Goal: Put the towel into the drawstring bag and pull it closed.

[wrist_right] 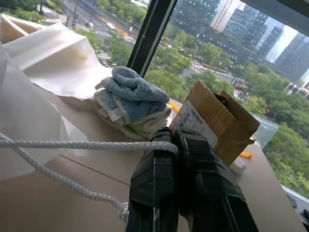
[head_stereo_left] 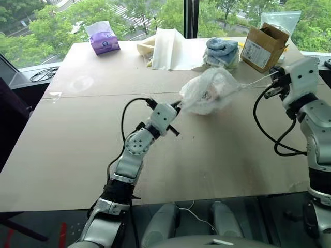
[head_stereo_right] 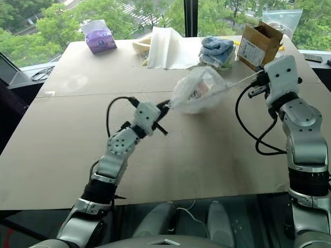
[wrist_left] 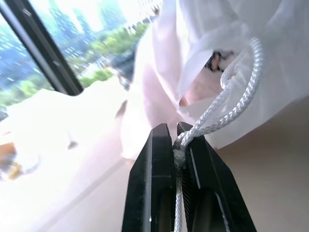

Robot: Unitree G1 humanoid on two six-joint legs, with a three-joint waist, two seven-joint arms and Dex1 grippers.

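Note:
The drawstring bag, thin white and bulging, hangs just above the table between my two grippers. Something pale shows dimly through its fabric; I cannot tell that it is the towel. My left gripper is shut on the bag's white cord at the bag's left side. My right gripper is shut on the other cord, which runs taut from the bag's right side. The bag's mouth is gathered where the cords leave it.
At the table's far edge stand a cardboard box, a stack of blue-and-white towels, a cream sheet of fabric and a purple tissue pack. A window lies beyond.

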